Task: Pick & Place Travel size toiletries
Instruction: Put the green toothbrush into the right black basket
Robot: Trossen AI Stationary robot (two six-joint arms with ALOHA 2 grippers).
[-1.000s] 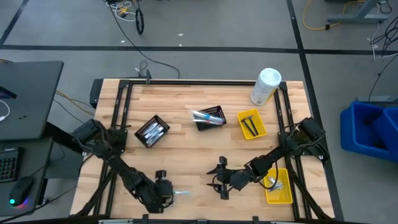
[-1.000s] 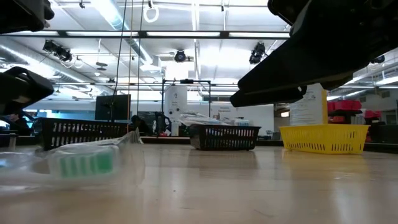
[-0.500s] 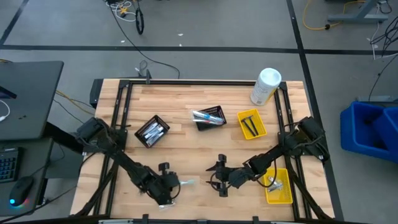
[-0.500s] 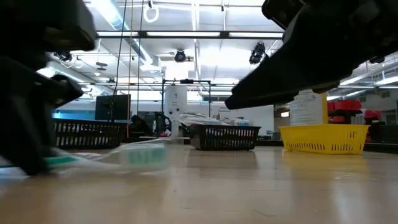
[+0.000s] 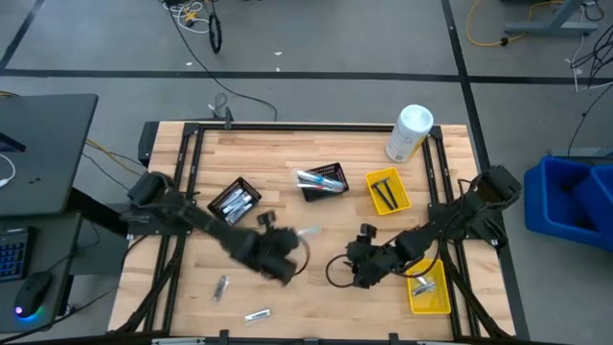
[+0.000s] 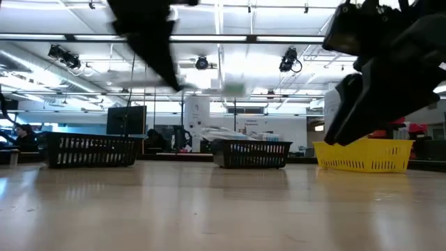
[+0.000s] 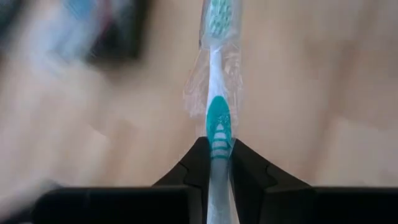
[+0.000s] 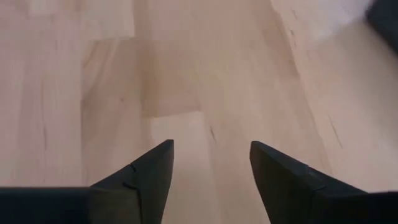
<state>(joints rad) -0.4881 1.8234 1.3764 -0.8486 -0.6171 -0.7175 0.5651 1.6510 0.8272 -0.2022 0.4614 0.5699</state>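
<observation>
A toothbrush (image 7: 217,93) in a clear wrapper, white with a teal grip and green-white bristles, hangs above the middle of the table (image 5: 287,153). My left gripper (image 7: 217,152) is shut on it. In the high view its head (image 5: 307,233) pokes out of the gripper toward the table's right. My right gripper (image 8: 211,165) stands open over bare wood right of centre (image 5: 360,261), nothing between its fingers. Two small toiletries (image 5: 220,286) (image 5: 256,313) lie flat near the front left edge. My left gripper pinches the toothbrush's handle at the teal grip (image 7: 217,134) between its two fingers (image 7: 198,163). The fingers lie along the handle, and the bristle end (image 7: 219,15) sticks out past them. The brush is lifted clear of the table, its wrapper loose around it.
Two black mesh baskets (image 5: 235,201) (image 5: 323,180) with toiletries stand at mid-table. One yellow tray (image 5: 388,190) sits right of them, and another (image 5: 428,287) lies at the front right. A white canister (image 5: 409,132) stands at the far right corner.
My left gripper has taken hold of the toothbrush near the front edge, lifted it clear and swung it up toward the table's middle and far side. Two small items it covered now show on the table. My right gripper has drawn back a little toward the right edge.
</observation>
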